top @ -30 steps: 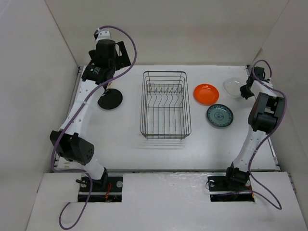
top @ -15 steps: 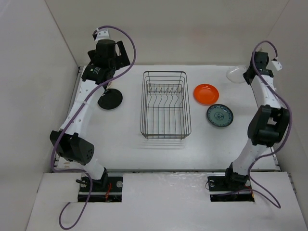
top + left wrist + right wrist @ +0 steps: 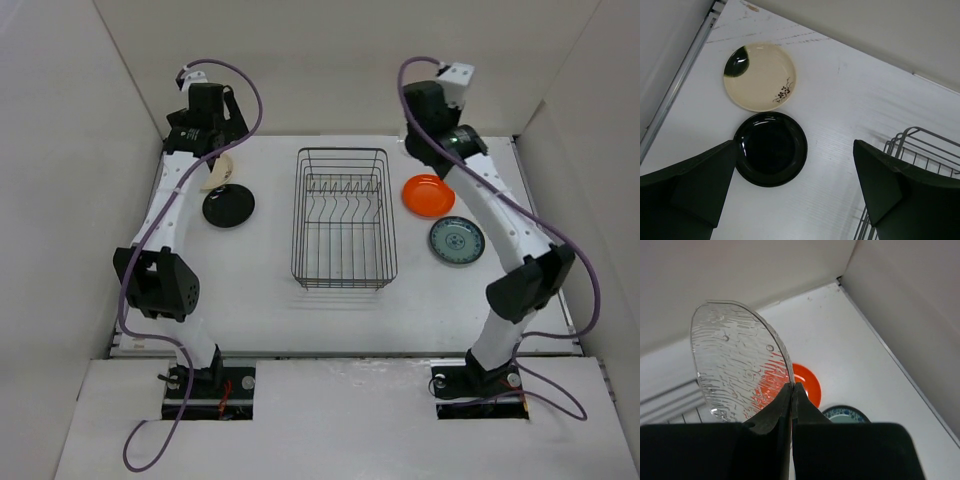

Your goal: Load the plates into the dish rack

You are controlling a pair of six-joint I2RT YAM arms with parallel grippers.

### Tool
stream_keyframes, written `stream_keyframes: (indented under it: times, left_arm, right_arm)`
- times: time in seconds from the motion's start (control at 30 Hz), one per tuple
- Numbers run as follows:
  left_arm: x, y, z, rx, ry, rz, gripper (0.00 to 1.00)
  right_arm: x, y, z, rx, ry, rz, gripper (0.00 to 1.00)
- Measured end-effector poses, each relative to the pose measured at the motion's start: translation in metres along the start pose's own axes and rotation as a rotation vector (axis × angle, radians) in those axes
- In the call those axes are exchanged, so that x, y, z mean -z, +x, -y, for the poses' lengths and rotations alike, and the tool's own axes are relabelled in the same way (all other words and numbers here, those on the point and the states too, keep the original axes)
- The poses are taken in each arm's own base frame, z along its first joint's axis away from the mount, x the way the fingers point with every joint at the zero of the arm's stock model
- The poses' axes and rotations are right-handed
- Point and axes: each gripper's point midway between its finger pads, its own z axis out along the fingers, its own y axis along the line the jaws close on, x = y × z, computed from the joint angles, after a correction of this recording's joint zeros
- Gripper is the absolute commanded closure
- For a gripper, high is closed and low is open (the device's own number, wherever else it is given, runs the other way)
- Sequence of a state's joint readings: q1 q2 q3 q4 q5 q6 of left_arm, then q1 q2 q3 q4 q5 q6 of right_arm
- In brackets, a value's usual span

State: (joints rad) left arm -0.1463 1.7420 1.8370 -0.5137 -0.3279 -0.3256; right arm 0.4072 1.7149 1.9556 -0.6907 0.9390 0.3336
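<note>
The right gripper [image 3: 791, 387] is clamped on the rim of a clear plate [image 3: 735, 365], held on edge above the orange plate [image 3: 428, 195] and the teal plate [image 3: 457, 240]. The left gripper [image 3: 794, 150], fingers wide apart, hangs over the black plate [image 3: 770, 148] and the cream plate [image 3: 760, 76], which lie rim beside rim. The dish rack [image 3: 343, 218] stands between the two pairs, close beside the orange plate.

A black plate [image 3: 771, 149], green-patched cream plate [image 3: 760, 76], orange plate [image 3: 428, 195], teal-patterned plate [image 3: 457, 240] and rippled clear plate [image 3: 735, 365] show.

White table [image 3: 250, 300], plain beige walls [image 3: 350, 60]
</note>
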Motion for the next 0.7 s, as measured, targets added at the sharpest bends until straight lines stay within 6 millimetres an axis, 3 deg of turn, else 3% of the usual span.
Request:
stream_keyframes:
  times: [0.13,0.27,0.43,0.7]
  left_arm:
    - [0.002,0.002,0.004,-0.001,0.018,-0.008,0.00]
    - [0.004,0.001,0.006,0.000,0.029,-0.007,0.00]
    - [0.008,-0.001,0.007,0.004,0.040,-0.003,0.00]
    - [0.013,-0.005,0.009,0.016,0.055,0.006,0.00]
  right_arm:
    - [0.012,0.046,-0.044,0.212,-0.035,-0.061,1.00]
    - [0.019,0.082,-0.068,0.361,-0.057,-0.109,1.00]
    - [0.021,0.098,-0.079,0.424,-0.055,-0.125,1.00]
    - [0.021,0.096,-0.075,0.429,-0.029,-0.114,1.00]
